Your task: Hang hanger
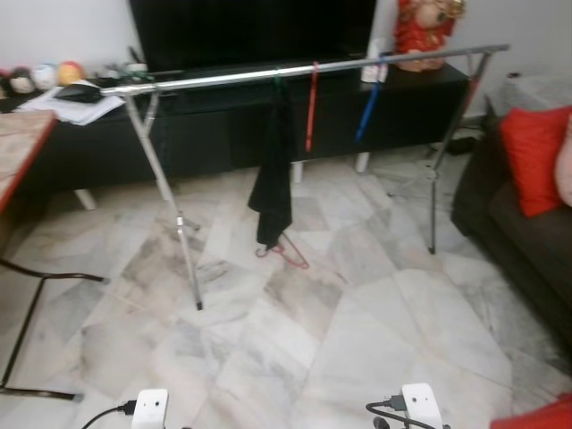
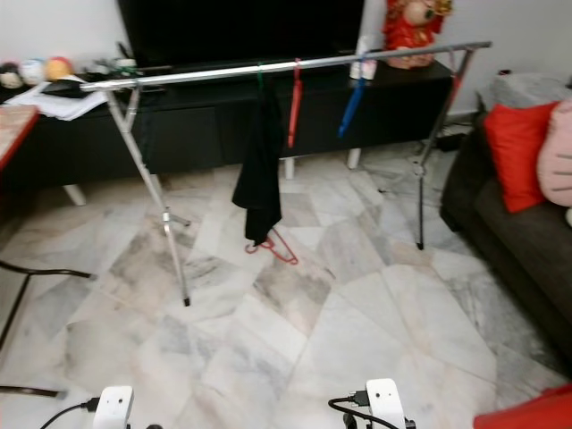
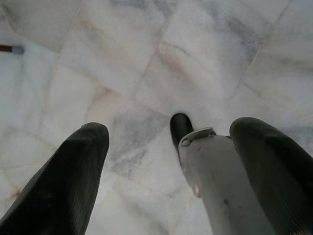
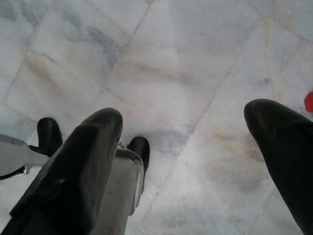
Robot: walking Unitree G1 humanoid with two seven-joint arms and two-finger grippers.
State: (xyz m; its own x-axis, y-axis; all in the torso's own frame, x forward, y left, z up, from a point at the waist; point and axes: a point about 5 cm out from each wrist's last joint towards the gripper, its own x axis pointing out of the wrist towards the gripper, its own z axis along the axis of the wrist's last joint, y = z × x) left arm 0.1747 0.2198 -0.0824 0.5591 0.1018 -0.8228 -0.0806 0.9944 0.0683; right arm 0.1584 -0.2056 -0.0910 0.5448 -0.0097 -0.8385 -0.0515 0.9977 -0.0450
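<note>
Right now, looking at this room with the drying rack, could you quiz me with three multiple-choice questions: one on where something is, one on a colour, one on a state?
1. Where does the red hanger lie?
A. On the sofa
B. On the marble floor under the black garment
C. On the TV console

2. What colour is the cushion on the sofa?
A. Red
B. Green
C. White

3. How do the jaws of the left gripper stand?
A. Shut on a hanger
B. Shut on cloth
C. Open, holding nothing

Answers:
1 B: it rests on the floor just below the black garment hanging from the rail.
2 A: it is bright red against the dark sofa.
3 C: the left wrist view shows its two fingers apart over bare floor.
</note>
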